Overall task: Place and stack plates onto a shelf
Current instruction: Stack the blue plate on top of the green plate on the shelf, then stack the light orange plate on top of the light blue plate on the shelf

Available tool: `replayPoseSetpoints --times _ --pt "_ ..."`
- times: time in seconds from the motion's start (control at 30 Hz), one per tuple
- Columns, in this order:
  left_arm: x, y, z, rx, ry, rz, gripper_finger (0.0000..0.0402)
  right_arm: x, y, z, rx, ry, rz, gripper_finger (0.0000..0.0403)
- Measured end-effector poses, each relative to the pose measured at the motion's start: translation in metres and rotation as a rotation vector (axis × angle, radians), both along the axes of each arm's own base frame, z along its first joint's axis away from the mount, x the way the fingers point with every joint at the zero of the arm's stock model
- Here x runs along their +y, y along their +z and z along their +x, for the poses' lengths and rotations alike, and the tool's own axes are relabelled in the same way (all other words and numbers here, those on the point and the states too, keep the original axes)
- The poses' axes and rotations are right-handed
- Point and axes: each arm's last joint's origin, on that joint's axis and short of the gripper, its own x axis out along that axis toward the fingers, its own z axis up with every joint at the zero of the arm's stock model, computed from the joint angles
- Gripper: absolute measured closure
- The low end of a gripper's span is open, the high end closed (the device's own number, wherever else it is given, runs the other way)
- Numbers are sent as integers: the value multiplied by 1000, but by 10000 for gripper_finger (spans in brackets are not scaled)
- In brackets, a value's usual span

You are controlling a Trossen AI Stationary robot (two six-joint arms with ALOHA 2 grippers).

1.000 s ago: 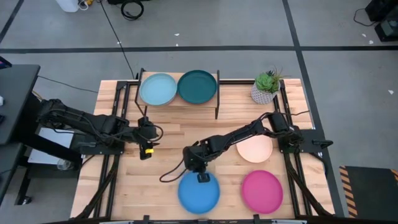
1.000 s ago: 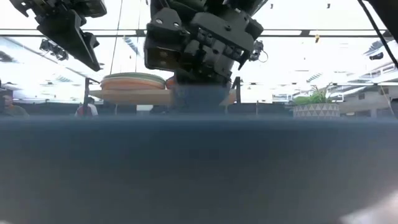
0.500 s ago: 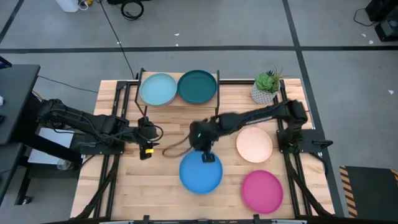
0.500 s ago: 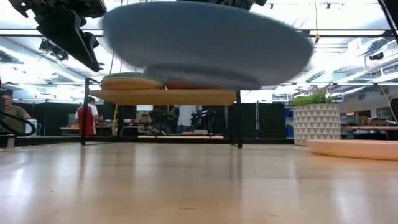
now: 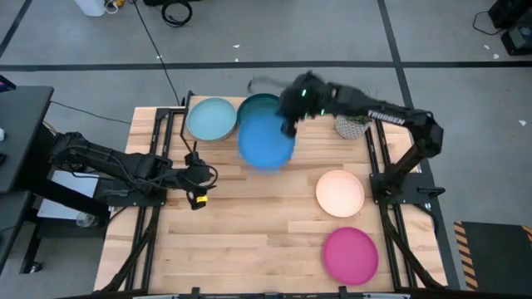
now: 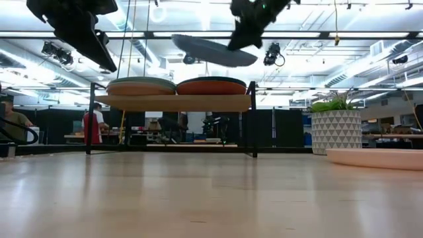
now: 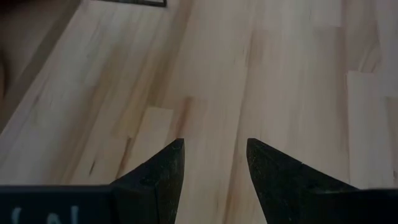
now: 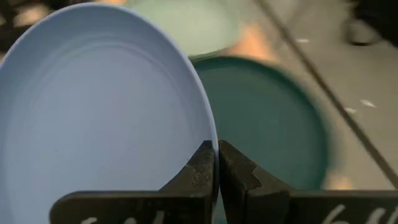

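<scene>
My right gripper point(image 5: 291, 120) is shut on the blue plate point(image 5: 266, 141) and holds it in the air over the shelf point(image 6: 175, 102). The blue plate partly hides the dark teal plate point(image 5: 264, 104), which tops the shelf's right stack; an orange plate point(image 6: 211, 86) lies under it. The light teal plate point(image 5: 210, 119) tops the left stack. The cream plate point(image 5: 340, 193) and the magenta plate point(image 5: 350, 256) lie flat on the table's right side. My left gripper point(image 5: 198, 189) waits open over the table's left side. My right gripper pinches the blue plate's rim point(image 8: 213, 134) between its two fingers, one on each face. In the high view it holds the rim's far right part. The plate is lifted clear and tilted point(image 6: 215, 51), above the stacks on the shelf.
A potted plant point(image 5: 356, 116) stands at the table's far right corner, beside the shelf. Black frame rails run along both table sides. Bare tabletop point(image 5: 249, 241) lies in the middle and near left. People stand in the room beyond the table.
My right gripper, shut on the blue plate's rim, has lifted the plate off the table's near middle. It has carried the plate up and toward the far edge, until it hangs over the shelf's dark teal plate. The right arm has swung out toward the far edge.
</scene>
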Motion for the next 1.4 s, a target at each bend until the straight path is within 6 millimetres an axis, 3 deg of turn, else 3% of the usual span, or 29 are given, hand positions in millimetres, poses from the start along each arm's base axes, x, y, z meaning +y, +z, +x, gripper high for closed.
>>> replayPoseSetpoints --times 0.3,0.53,0.77,1.03,1.27,1.4 --pt "-1 0 0 -1 -12 -33 221 -91 3 -32 -196 -161 95 386" --pt "-1 0 1 -3 -9 -40 221 -118 -22 -30 -177 -169 182 386" --pt "-1 0 0 -5 1 -50 221 -123 -35 -22 -156 -156 193 356" --pt "-1 0 0 -2 -2 -46 221 -119 -32 -24 -163 -124 238 305" --pt "-1 0 0 4 -4 -43 221 -109 -19 -35 -159 -117 246 299" --pt "-1 -1 0 9 -15 -33 221 -86 -8 -39 -107 -50 231 300"
